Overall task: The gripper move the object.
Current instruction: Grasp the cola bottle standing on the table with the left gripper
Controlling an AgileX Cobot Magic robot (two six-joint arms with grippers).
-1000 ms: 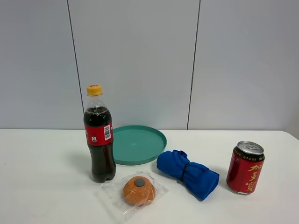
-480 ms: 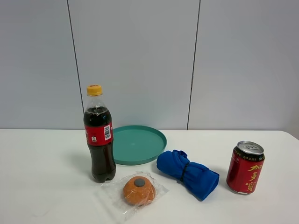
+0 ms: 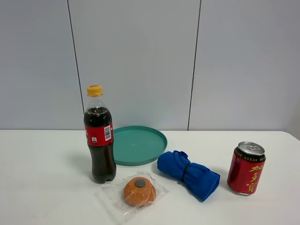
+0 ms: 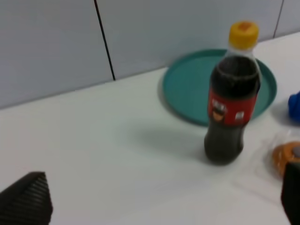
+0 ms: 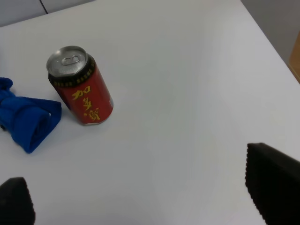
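The left claw [image 4: 159, 192] is spread wide and empty, high over the table [image 4: 93, 154]. The bottle [image 4: 232, 103] stands upright ahead of it, off toward one finger and well apart; I judge this the approach. Just beyond the bottle lies the plate [image 4: 187, 84], and a wrapped bun [image 4: 287, 157] crowds one flank. The side facing the claw is bare table. The right claw [image 5: 145, 192], also spread, hangs near the can [image 5: 82, 86].
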